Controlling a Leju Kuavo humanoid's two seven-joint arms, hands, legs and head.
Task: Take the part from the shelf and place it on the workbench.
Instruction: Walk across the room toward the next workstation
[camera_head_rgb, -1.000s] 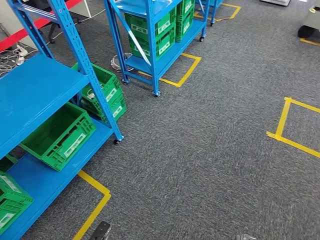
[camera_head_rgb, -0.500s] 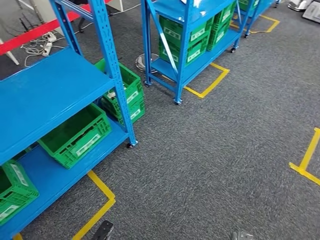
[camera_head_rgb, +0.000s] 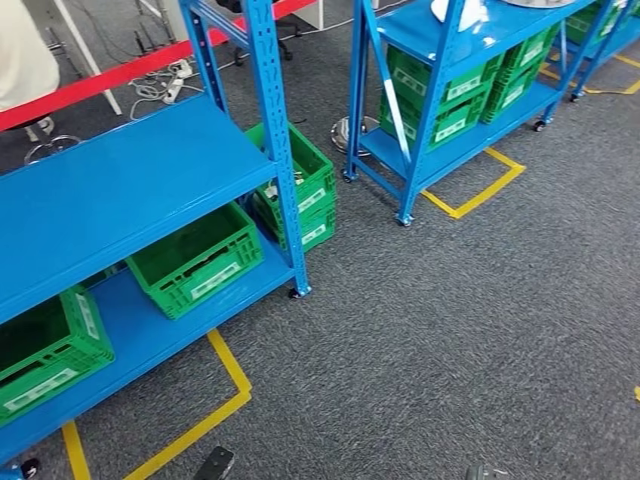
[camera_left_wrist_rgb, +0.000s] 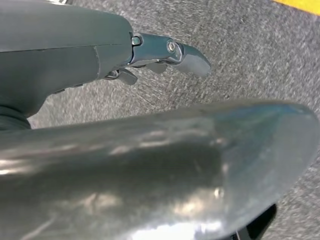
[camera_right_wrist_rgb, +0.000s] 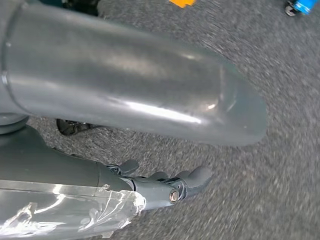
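— Grey carpet (camera_head_rgb: 453, 330) ran across the whole room, marked with yellow tape (camera_head_rgb: 226, 395) in bay outlines; a blue shelf (camera_head_rgb: 128, 190) stood at the left, a second blue shelf (camera_head_rgb: 453, 60) further back, and a red strip (camera_head_rgb: 113, 78) was stretched above the floor beyond them. Did you see a surface to set anything on?

— No workbench was visible; only the racks, some cables (camera_head_rgb: 162, 85) on the floor behind the near shelf, and a person's pale clothing at the far left corner. Green crates (camera_head_rgb: 196, 258) sat on the near shelf's bottom board, one toward its right edge, another (camera_head_rgb: 45, 345) toward its left; two more (camera_head_rgb: 306, 195) were stacked on the floor just behind its right post.

— And the part itself?

— I could not pick it out; something small lay in the upper stacked crate, too small to tell. By my guess the part was in one of those crates, so I can only say it would likely be a rigid workshop piece, best taken across its body rather than by an edge; weight and slipperiness were unknowable.

— The hands?

— The left hand (camera_left_wrist_rgb: 166, 52) hung over the carpet with fingers extended and holding nothing; the right hand (camera_right_wrist_rgb: 170, 185) likewise, fingers loosely apart, nothing in it; both arms hung low, well apart from either shelf.

— So nothing grasped yet?

— Nothing; I judged the approach to the shelf was the step in hand.
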